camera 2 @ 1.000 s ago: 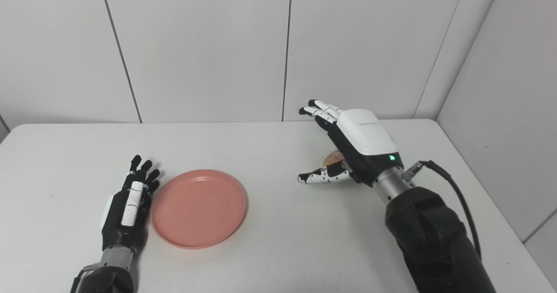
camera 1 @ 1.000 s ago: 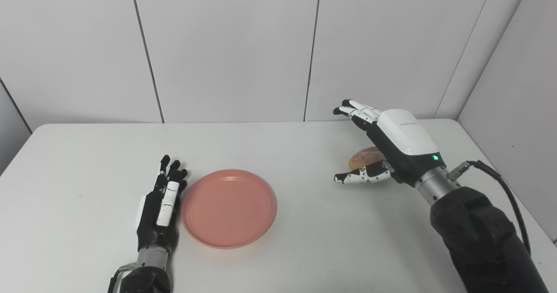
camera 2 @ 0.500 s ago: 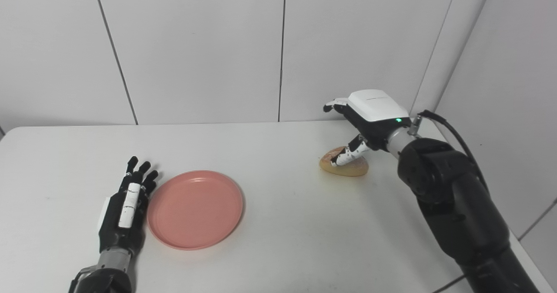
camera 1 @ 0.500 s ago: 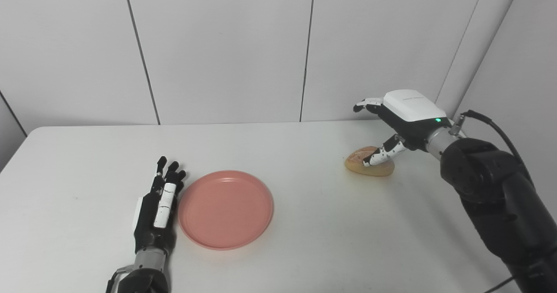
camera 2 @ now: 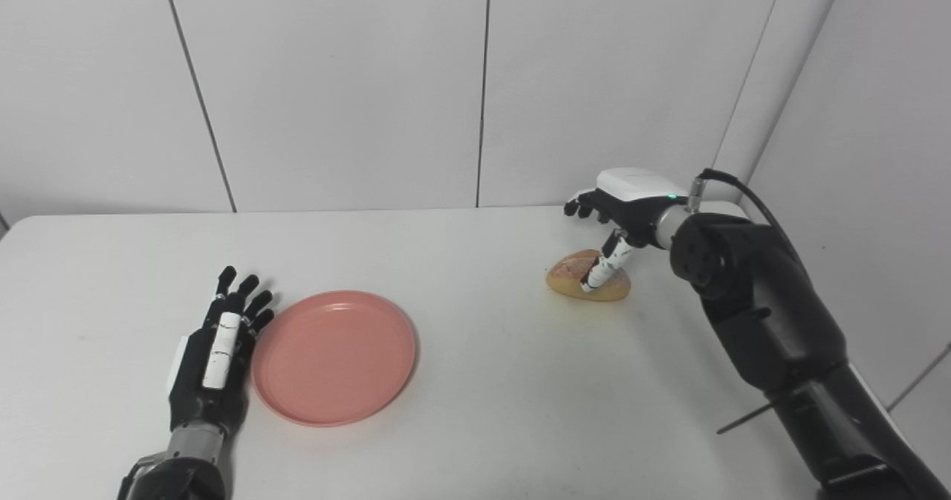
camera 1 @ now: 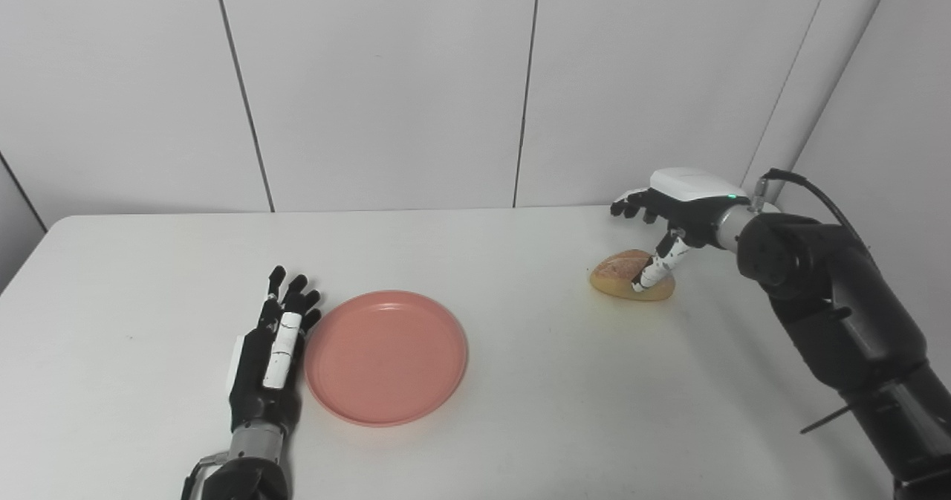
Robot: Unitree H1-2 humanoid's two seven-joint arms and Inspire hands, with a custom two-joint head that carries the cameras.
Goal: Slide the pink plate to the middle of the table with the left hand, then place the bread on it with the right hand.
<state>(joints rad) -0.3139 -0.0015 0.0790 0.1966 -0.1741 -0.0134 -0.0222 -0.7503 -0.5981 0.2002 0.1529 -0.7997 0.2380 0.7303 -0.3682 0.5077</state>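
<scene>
The pink plate (camera 1: 386, 356) lies flat on the white table (camera 1: 520, 411), left of the middle. My left hand (camera 1: 272, 351) rests flat and open against the plate's left rim, fingers pointing away from me. A small golden bread roll (camera 1: 622, 277) sits on the table at the right. My right hand (camera 1: 680, 206) hovers palm down just over the roll, open, its thumb hanging down in front of the bread and its fingers (camera 1: 631, 204) spread beyond it. Whether the thumb touches the bread I cannot tell.
White wall panels (camera 1: 371, 84) stand right behind the table's far edge. A side wall (camera 1: 877, 114) closes in on the right, near my right arm. A black cable (camera 1: 810, 188) loops off the right wrist.
My right hand has swung from above the table's middle right to over the bread and sunk lower onto it. Plate, bread and left hand stay put; the camera shifted slightly.
</scene>
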